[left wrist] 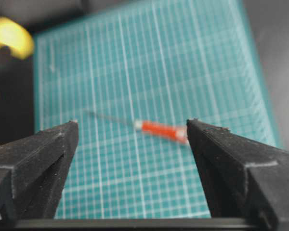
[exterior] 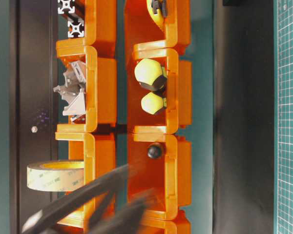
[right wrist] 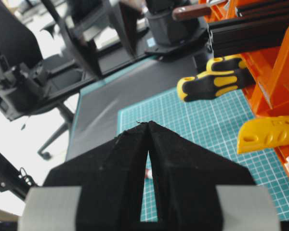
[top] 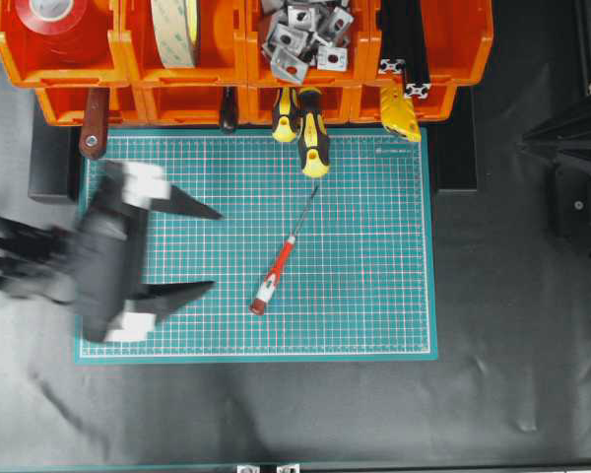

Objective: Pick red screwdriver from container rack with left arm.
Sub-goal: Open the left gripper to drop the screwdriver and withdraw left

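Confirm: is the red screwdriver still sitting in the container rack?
No. The red screwdriver lies on the green mat, apart from the container rack, with the open left end effector beside it.

No lettering is legible on any bin or tool.

Left gripper (top: 215, 248) agape, right gripper (right wrist: 149, 126) pinched

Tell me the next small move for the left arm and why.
Probably withdraw the left claw clear of the mat. The red screwdriver already lies flat on the green mat, outside the container rack, and the left claw is open, holding nothing.
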